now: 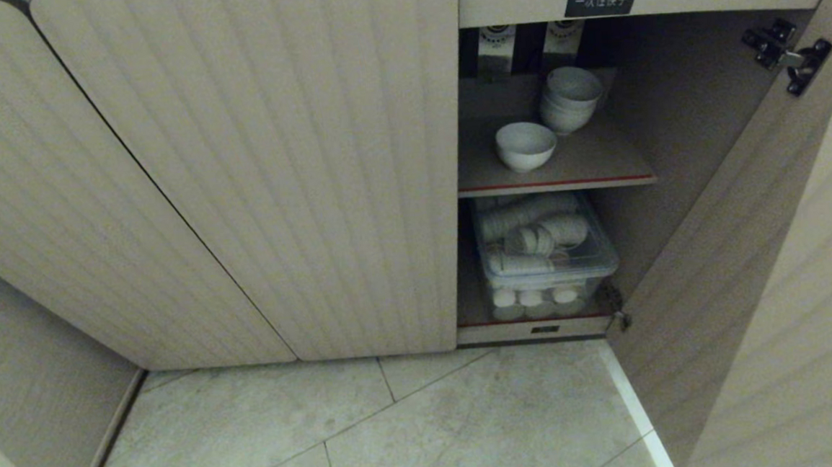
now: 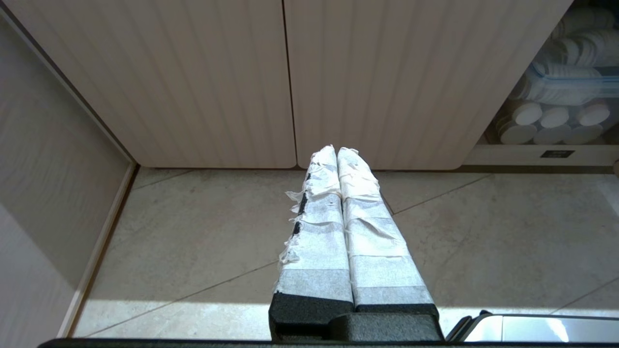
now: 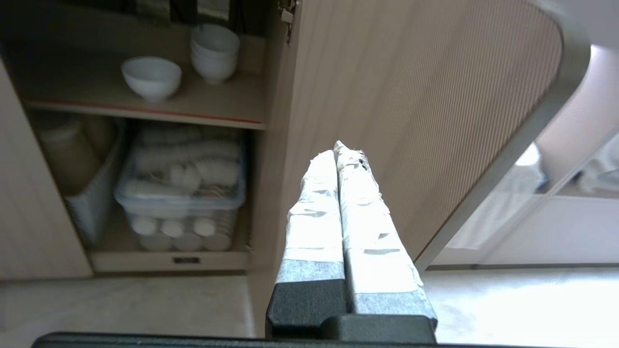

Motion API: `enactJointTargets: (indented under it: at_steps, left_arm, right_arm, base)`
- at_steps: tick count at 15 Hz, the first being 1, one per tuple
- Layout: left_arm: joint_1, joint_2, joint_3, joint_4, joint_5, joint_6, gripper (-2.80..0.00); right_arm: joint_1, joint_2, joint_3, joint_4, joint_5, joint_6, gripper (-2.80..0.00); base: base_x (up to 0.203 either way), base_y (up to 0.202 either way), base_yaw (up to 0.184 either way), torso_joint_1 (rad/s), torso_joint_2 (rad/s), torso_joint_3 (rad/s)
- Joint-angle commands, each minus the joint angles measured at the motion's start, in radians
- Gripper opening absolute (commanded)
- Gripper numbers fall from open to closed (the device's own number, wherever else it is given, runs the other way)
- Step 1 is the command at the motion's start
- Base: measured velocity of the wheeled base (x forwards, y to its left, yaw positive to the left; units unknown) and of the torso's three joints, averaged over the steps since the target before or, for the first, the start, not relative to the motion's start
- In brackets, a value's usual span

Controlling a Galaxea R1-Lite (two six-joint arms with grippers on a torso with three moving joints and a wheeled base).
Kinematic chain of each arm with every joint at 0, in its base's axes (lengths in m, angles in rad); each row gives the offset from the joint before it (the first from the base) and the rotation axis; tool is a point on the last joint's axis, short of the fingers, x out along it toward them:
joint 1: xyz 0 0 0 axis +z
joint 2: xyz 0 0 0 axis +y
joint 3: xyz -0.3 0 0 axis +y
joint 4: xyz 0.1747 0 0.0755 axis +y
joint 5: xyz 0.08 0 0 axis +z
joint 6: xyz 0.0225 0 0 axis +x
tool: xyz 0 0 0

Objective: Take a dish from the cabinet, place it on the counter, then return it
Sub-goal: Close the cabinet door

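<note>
Your white bowl [image 1: 525, 146] is sitting alone on the red-edged shelf [image 1: 586, 180] inside the open cabinet [image 1: 274, 163], just in front of the stack of nested bowls [image 1: 570, 98]. Below that shelf, a clear lidded bin [image 1: 544, 262] is holding more white crockery. Your right gripper [image 3: 341, 153] is hanging empty before the open door [image 3: 411, 121], taped fingers pressed together. Your left gripper [image 2: 337, 153] is likewise closed on nothing, over the floor tiles [image 2: 193, 232] facing the closed doors.
</note>
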Motion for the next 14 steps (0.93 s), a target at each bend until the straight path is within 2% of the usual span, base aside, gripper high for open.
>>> enactJointTargets:
  at_steps: [1, 6, 11, 14]
  left_arm:
    - [0.000, 0.000, 0.000, 0.000, 0.000, -0.001, -2.80]
    - [0.000, 0.000, 0.000, 0.000, 0.000, -0.001, -2.80]
    - [0.000, 0.000, 0.000, 0.000, 0.000, -0.001, -2.80]
    - [0.000, 0.000, 0.000, 0.000, 0.000, -0.001, -2.80]
  right_arm:
    - [-0.010, 0.066, -0.033, 0.009, 0.010, -0.006, -2.80]
    - [-0.045, 0.130, -0.129, 0.063, -0.002, -0.024, -2.80]
    - [-0.201, 0.145, -0.176, 0.147, -0.001, -0.048, -2.80]
    - [-0.236, 0.162, -0.230, 0.144, -0.021, -0.075, -2.80]
  base:
    - [0.000, 0.000, 0.000, 0.000, 0.00, 0.000]
    - [0.000, 0.000, 0.000, 0.000, 0.00, 0.000]
    - [0.000, 0.000, 0.000, 0.000, 0.00, 0.000]
    - [0.000, 0.000, 0.000, 0.000, 0.00, 0.000]
